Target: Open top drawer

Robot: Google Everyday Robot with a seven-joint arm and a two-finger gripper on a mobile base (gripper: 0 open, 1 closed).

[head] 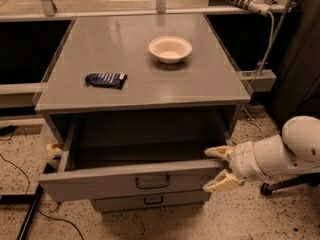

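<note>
My gripper [212,169] sits at the right end of the top drawer [100,181], its 2 cream fingers [221,182] spread wide. 1 finger is level with the upper edge of the front panel and 1 with the lower, and I cannot tell whether either touches it. The drawer stands well out from the grey cabinet [140,91], so I judge the opening largely done. Any remaining travel should be a straight pull along the slides. Working from this corner could skew the front, so I would keep the force level and slow, or move across to the black loop handle [152,182] at the middle. A gentle pull also spares the cream bowl [170,49] and the dark blue packet [105,80] on the cabinet top from jolting. The drawer has a broad, tall grey front and a shallow box whose inside lies in shadow. Just below it, a slimmer grey drawer [115,204] with its own small handle sits shut.
</note>
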